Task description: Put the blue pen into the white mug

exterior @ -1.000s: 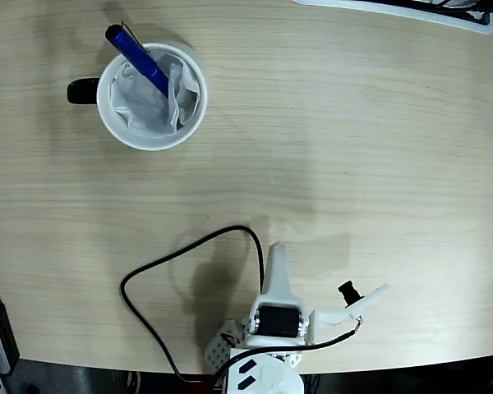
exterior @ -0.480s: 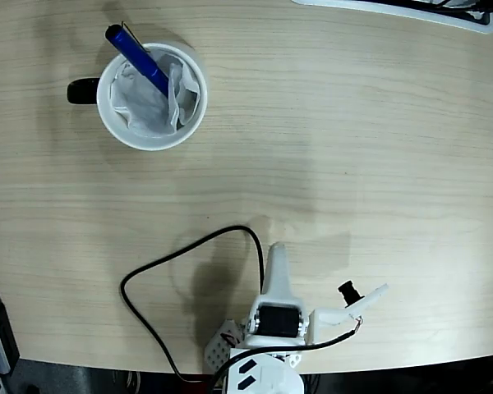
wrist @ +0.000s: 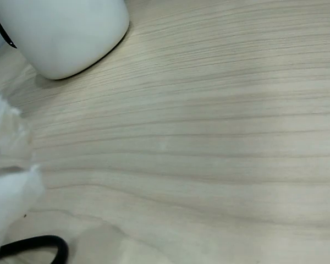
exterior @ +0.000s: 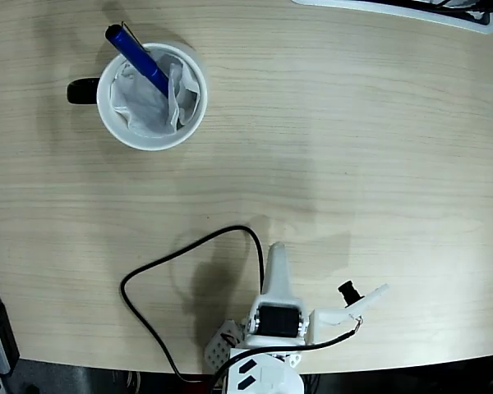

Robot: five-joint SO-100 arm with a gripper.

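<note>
A: Pale wood-grain laminate forms the counter (exterior: 353, 148). Where do the task's things stand relative to the tool (exterior: 276, 256)?

B: Fixed view: the white mug (exterior: 151, 96) stands well apart from the tool, far ahead of its tip and off to the left of the picture. The blue pen (exterior: 137, 58) is in the mug, leaning, its lower end buried in the crumpled white paper (exterior: 152, 107) and its capped end with the metal clip sticking out over the rim on the side away from the tool. The mug's black handle (exterior: 82, 90) points to the left of the picture.

A: What is the state of the tool?

B: It holds nothing. Only one white tapered finger is plainly seen in the fixed view, pointing up the picture from the arm's base at the near edge of the counter. How far it is open cannot be told from either view.

A: What else lies close to it?

B: A black cable (exterior: 152, 275) loops on the counter just beside the tool, on the left of the picture, and a small black-tipped white bracket (exterior: 357, 300) juts out on the other side.

A: And the wrist view?

B: The mug's white wall (wrist: 66, 30) fills the upper left corner, a blurred white part (wrist: 8, 181) shows at the left edge, and a bend of the cable (wrist: 38, 245) lies at the bottom left. Bare counter fills the remainder.
</note>
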